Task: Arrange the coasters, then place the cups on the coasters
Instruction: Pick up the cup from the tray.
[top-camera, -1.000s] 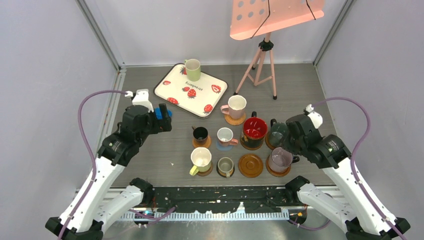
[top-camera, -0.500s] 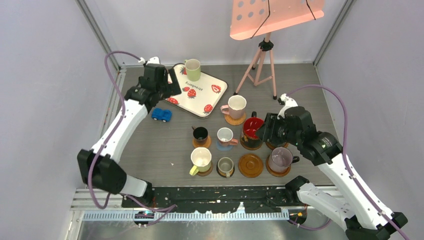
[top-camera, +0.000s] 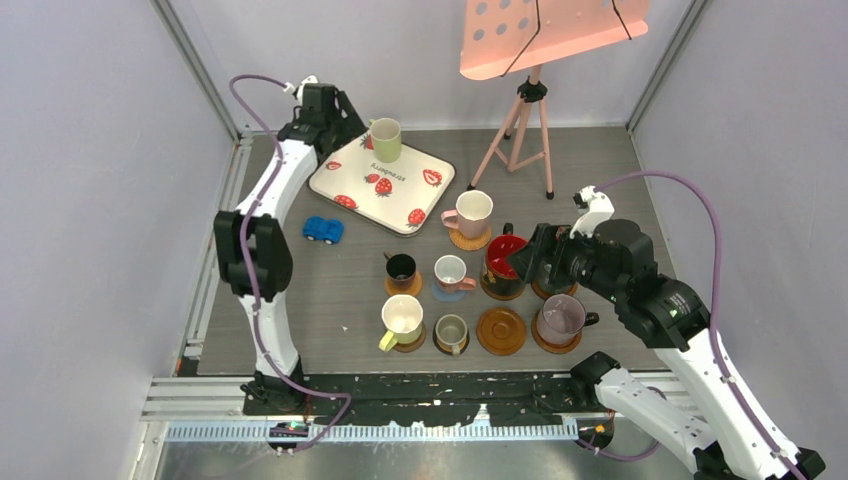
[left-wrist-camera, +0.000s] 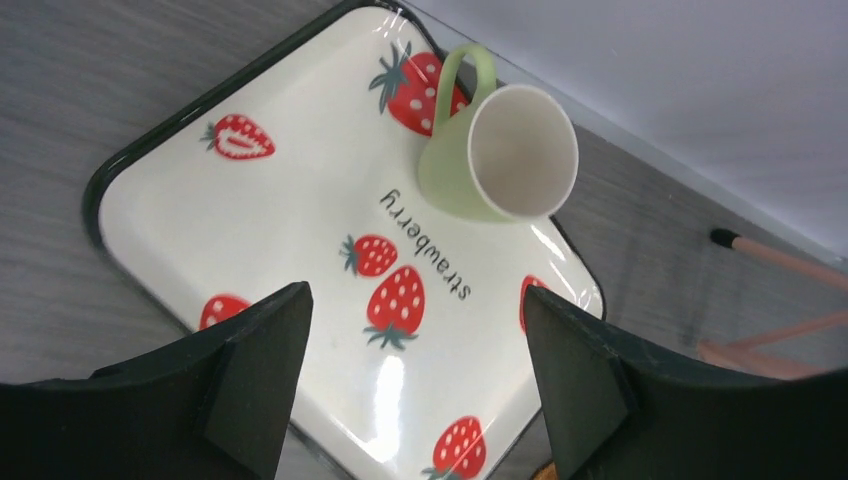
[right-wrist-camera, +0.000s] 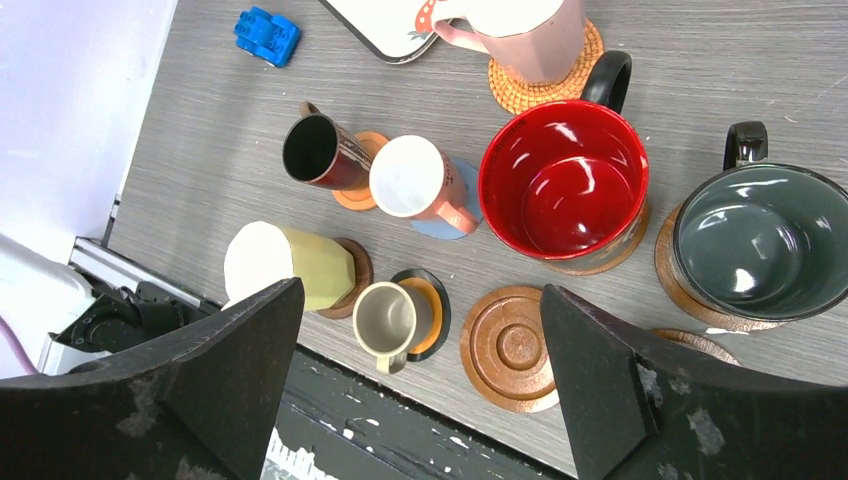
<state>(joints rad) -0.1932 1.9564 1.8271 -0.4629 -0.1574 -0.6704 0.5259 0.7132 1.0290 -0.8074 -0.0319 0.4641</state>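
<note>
A light green cup (top-camera: 385, 140) (left-wrist-camera: 497, 152) stands on the strawberry tray (top-camera: 350, 185) (left-wrist-camera: 290, 240). My left gripper (top-camera: 352, 128) (left-wrist-camera: 415, 390) hovers open over the tray, just short of that cup, with nothing between its fingers. My right gripper (top-camera: 535, 262) (right-wrist-camera: 420, 370) hangs open above the coaster group. Below it the red-inside mug (right-wrist-camera: 563, 180), a dark grey-green mug (right-wrist-camera: 765, 240), a small black cup (right-wrist-camera: 320, 152), a pink-and-white cup (right-wrist-camera: 415, 180), a yellow-green cup (right-wrist-camera: 280, 265) and a grey cup (right-wrist-camera: 388, 322) each sit on a coaster. One brown ringed coaster (right-wrist-camera: 510, 347) (top-camera: 501, 330) is bare.
A mauve cup (top-camera: 560, 320) sits on a coaster at front right, and a pink cup (top-camera: 470, 213) on a woven coaster behind the group. A blue toy car (top-camera: 322, 229) lies left of the cups. A pink tripod stand (top-camera: 520, 120) rises at the back.
My left arm swung from beside the toy car out to the tray's back corner by the green cup. My right gripper opened and drew off the dark grey-green mug, which stays on its coaster.
</note>
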